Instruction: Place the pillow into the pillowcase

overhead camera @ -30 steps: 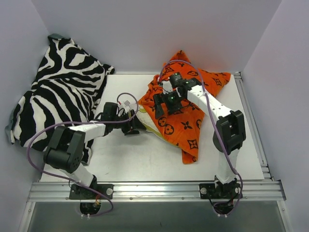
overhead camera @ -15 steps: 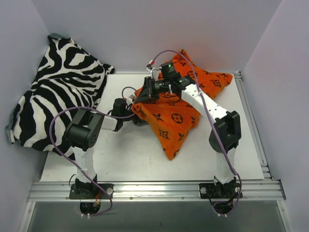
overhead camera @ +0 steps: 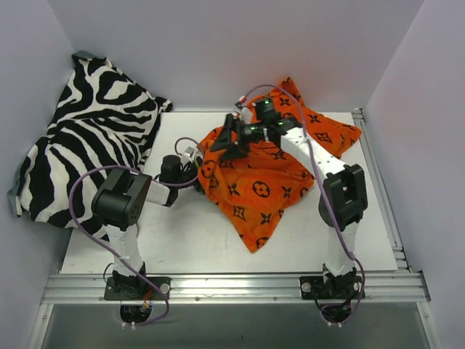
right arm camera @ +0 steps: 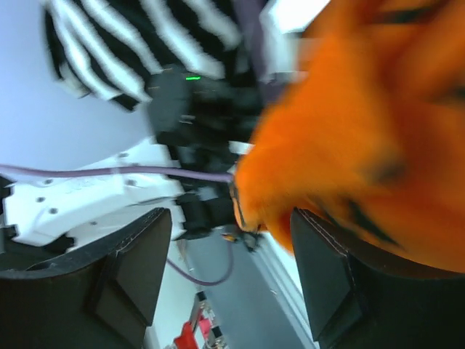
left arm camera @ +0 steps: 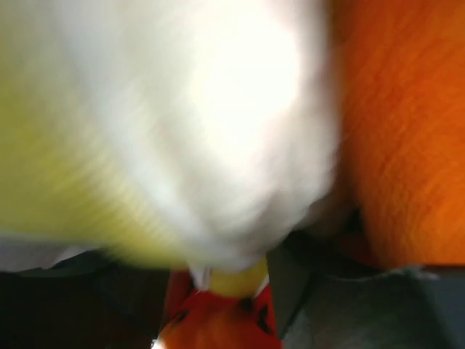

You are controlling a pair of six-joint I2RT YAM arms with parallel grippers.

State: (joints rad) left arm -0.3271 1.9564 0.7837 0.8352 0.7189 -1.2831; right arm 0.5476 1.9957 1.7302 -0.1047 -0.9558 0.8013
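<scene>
The orange pillowcase (overhead camera: 261, 182) with dark brown motifs lies spread across the middle of the table. In the top view it covers the pillow. The white pillow (left arm camera: 189, 109) with yellow piping fills the blurred left wrist view, with the orange pillowcase (left arm camera: 407, 123) to its right. My left gripper (overhead camera: 196, 179) is tucked under the pillowcase's left edge and is open at the pillow's piped edge. My right gripper (overhead camera: 231, 138) hovers over the pillowcase's upper left corner. Its jaws stand open (right arm camera: 231, 233), with the orange cloth (right arm camera: 349, 131) just beyond them.
A large zebra-striped cloth (overhead camera: 87, 138) is heaped at the far left against the wall; it also shows in the right wrist view (right arm camera: 138, 36). White walls close in the back and both sides. A metal rail (overhead camera: 232, 287) runs along the near edge.
The pillowcase has been drawn left and spread wider, so the pillow's white edge no longer shows from above. My right gripper has moved up and left and has partly closed. The left elbow has swung inward.
</scene>
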